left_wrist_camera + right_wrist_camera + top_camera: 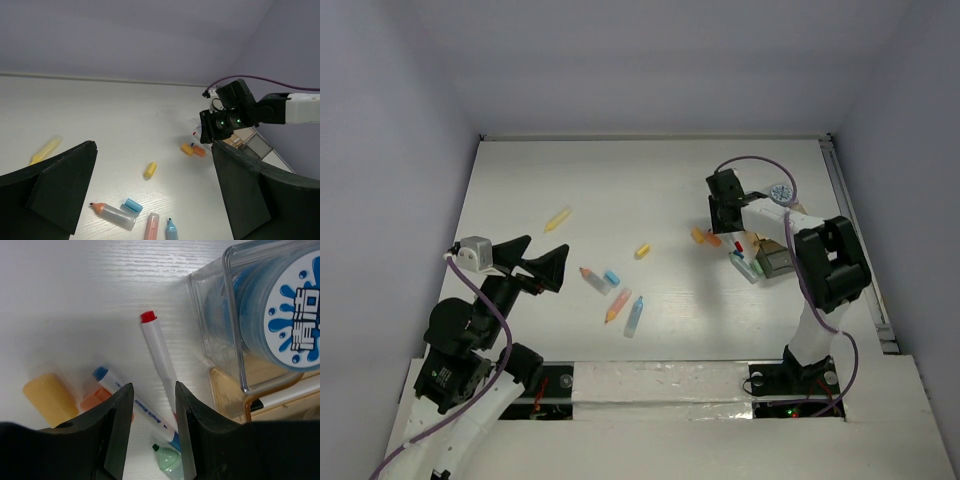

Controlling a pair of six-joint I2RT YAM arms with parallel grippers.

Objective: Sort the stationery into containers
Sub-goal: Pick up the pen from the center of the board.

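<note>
My right gripper (pixel 153 387) hangs open, low over the table beside the containers (pixel 776 260). Below its jaws lie a white marker with a blue cap (pixel 116 389) and a white marker with a red cap (pixel 159 347), with neither jaw gripping them. A green pen tip (pixel 167 458), a yellow stub (pixel 47 397) and an orange stub (pixel 92 400) lie close by. A blue-and-white pot (pixel 295 305) stands in a clear container (pixel 215 325). My left gripper (pixel 548 252) is wide open and empty, above an orange-tipped marker (pixel 114 214), a blue cap (pixel 133 205), an orange pen (pixel 151 226) and a light-blue pen (pixel 171 230).
A yellow pen (pixel 557 219) lies at the left of the table and a yellow stub (pixel 642 251) in the middle. A tan tray (pixel 225 390) sits against the clear container. Grey walls enclose the table on three sides.
</note>
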